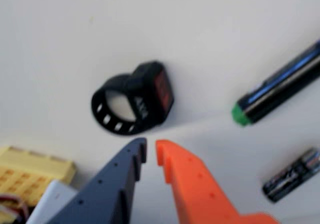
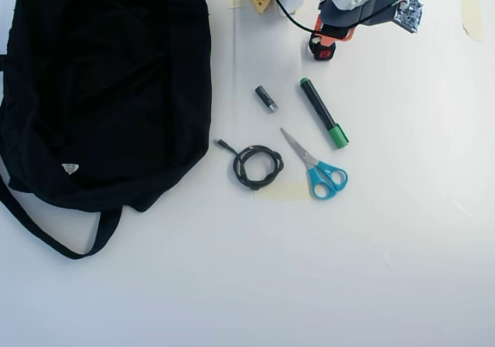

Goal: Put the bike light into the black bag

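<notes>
At the top of the overhead view, close to the arm's base, the bike light (image 2: pixel 322 51) lies on the white worktop (image 2: pixel 387 246), partly covered by the gripper (image 2: pixel 334 35) above it. In the wrist view the bike light (image 1: pixel 136 103) rests on its side just ahead of the gripper (image 1: pixel 150 151), its red face turned to the right and its loop strap to the left; the jaws, one dark and one orange, stand nearly together with only a narrow slit between their tips, holding nothing and not touching the light. The black bag (image 2: pixel 108 84) sits well apart at the left of the overhead view, and whether its mouth is open cannot be told from here. The step in hand looks like the approach for the pick-up, so the task is barely begun. The next move would call for spreading the jaws wide enough to take the light's chunky body, then coming down around it rather than on the thin strap. The green-capped marker (image 2: pixel 324 113) and the small cylinder (image 2: pixel 266 98) lie nearby but seem out of the way.
</notes>
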Available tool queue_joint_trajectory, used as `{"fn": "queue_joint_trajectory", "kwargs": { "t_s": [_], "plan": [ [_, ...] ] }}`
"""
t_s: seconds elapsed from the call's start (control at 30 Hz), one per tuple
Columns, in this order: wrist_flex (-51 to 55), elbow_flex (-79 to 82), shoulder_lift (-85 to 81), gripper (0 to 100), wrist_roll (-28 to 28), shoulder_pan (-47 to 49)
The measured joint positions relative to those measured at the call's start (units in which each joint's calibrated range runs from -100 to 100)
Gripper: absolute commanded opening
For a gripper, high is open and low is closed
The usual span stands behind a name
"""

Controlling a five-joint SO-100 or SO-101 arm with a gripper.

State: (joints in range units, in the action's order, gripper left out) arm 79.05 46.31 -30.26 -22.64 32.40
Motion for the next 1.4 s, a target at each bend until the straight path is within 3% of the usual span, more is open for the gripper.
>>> {"fn": "queue_joint_trajectory", "kwargs": {
  "t_s": [0.1,0.27,0.4,1.4],
  "plan": [
    [-2.83,1.73,0.0,4,0.0,0.88],
    [-4.47,2.75,0.08,19,0.0,1.84],
    [-4.55,3.22,0.08,25,0.0,2.79],
    [-19.06,20.6,0.08,25,0.2,4.78]
  ]
}}
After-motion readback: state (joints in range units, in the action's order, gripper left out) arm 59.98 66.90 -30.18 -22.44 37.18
